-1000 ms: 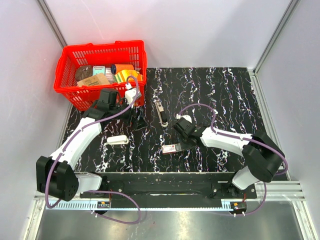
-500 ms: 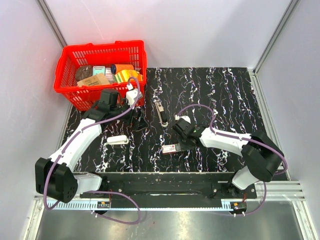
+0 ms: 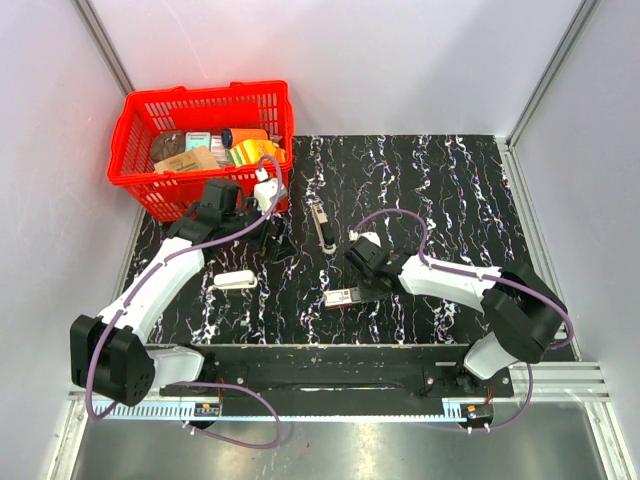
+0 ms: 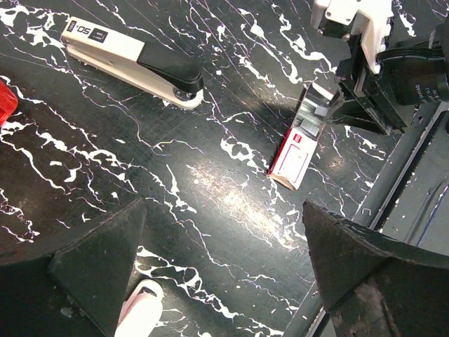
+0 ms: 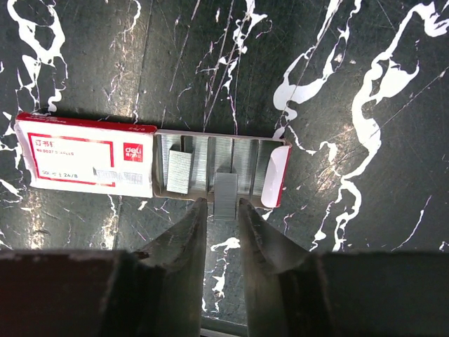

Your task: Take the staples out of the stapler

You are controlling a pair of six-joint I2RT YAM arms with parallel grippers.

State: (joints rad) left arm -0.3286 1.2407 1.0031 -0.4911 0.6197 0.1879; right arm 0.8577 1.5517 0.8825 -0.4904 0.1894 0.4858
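The stapler [image 3: 320,225], slim, black and white, lies mid-table; in the left wrist view [image 4: 133,62] it lies at the top left. A small red-and-white staple box [image 5: 84,163] lies with its tray [image 5: 210,165] slid out, holding staple strips. One strip [image 5: 226,195] sticks out over the tray's near edge. My right gripper [image 5: 220,206] has its jaws narrowly apart, a tip on each side of that strip's end, with thin gaps showing. It sits just right of the box [image 3: 342,296] in the top view [image 3: 358,282]. My left gripper [image 4: 217,267] is wide open and empty, left of the stapler [image 3: 270,238].
A white oblong piece [image 3: 234,280] lies near the left arm; its end shows by my left finger [image 4: 139,312]. A red basket [image 3: 140,120] full of items stands at the back left. The metal rail [image 3: 330,365] runs along the near edge.
My right gripper has shifted slightly left toward the staple box. The left arm has barely moved.
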